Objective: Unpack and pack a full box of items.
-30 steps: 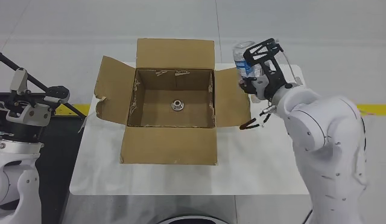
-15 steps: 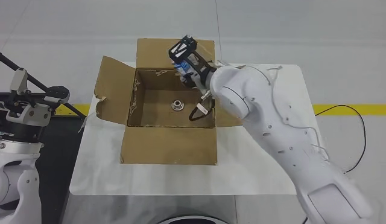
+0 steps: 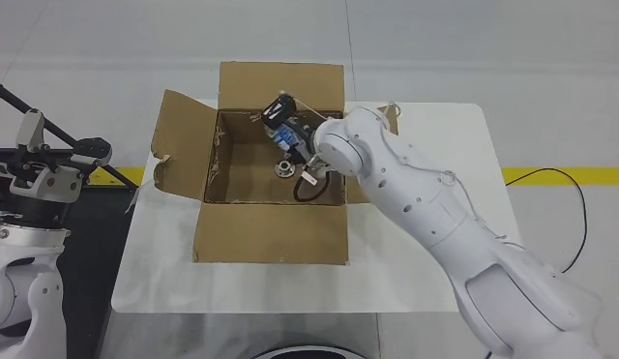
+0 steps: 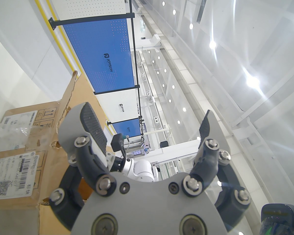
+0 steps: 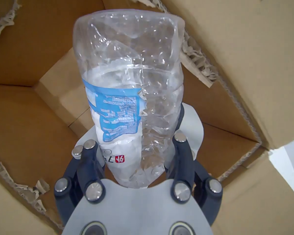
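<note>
An open cardboard box (image 3: 271, 233) stands on the white table (image 3: 426, 272) with its flaps spread. My right gripper (image 3: 283, 130) is inside the box near its back wall, shut on a clear plastic water bottle (image 5: 129, 94) with a blue and white label; the bottle (image 3: 281, 134) points toward the box floor (image 5: 27, 113). A small round metal part (image 3: 283, 169) lies on the box floor just in front of the gripper. My left gripper (image 4: 147, 125) is open and points up toward the ceiling, off the table's left side, beside a box flap (image 4: 27, 147).
Torn cardboard edges (image 5: 198, 57) line the box rim. A black stand (image 3: 58, 156) sits left of the table. A yellow floor line (image 3: 551, 175) runs behind. The table has free room to the right of the box and along the front.
My right arm has carried the bottle from beside the box's right flap, over the back edge, and down into the box. The left arm has stayed still.
</note>
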